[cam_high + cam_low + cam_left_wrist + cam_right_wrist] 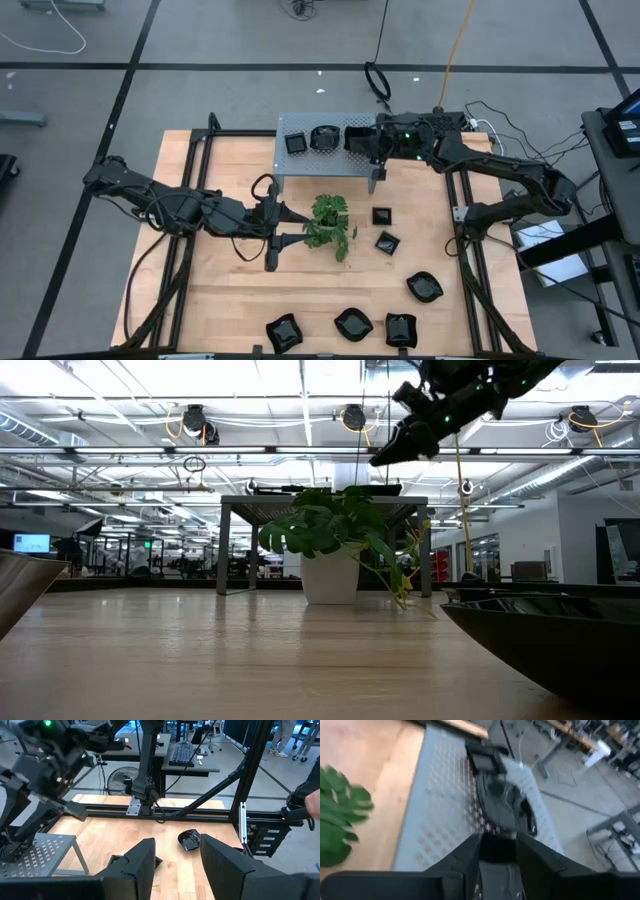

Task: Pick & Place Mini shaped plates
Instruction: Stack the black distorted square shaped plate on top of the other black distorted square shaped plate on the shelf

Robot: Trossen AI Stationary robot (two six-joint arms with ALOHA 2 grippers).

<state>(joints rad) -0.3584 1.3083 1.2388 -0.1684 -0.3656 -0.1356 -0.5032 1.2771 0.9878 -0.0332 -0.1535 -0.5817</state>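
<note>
Right gripper (497,851) is open above plate (496,870) on shelf (440,805).

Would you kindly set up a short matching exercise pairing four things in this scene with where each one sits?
Things:
1. right gripper
2. left gripper
3. green plant
4. square plate

Places:
A. middle of the wooden table
B. over the right part of the grey shelf, above a black plate
C. on the left part of the grey shelf
D. beside the plant, on the left arm's side

Pairs: 1-B, 2-D, 3-A, 4-C
</note>
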